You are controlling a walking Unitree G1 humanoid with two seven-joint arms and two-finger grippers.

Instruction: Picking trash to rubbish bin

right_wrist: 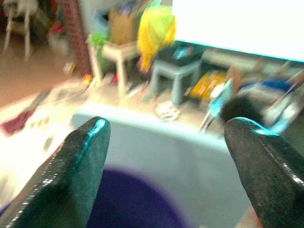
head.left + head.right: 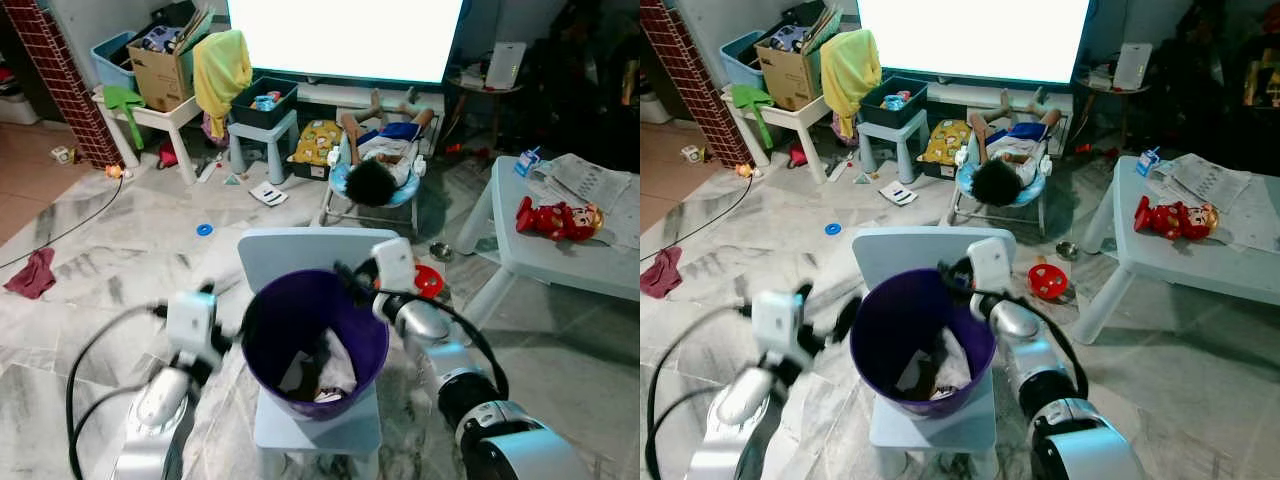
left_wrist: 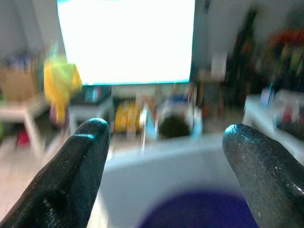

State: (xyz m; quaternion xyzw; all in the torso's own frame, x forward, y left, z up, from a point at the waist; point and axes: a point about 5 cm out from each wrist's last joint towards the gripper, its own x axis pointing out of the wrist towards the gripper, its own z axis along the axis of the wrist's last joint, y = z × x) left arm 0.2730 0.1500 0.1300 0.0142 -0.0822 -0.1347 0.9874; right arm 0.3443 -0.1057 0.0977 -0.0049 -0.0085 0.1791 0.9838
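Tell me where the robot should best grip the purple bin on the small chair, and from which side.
Probably the purple bin's thin upright rim, from above. The wide round body looks too broad for either jaws. The left gripper and right gripper, both open, sit beside opposite sides of the rim.

Purple bin (image 2: 300, 320) stands on pale-blue chair (image 2: 320, 425).

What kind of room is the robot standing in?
Most likely a family living room used as a play area: a large bright screen, a child in a baby bouncer, and a red toy figure on a low table.
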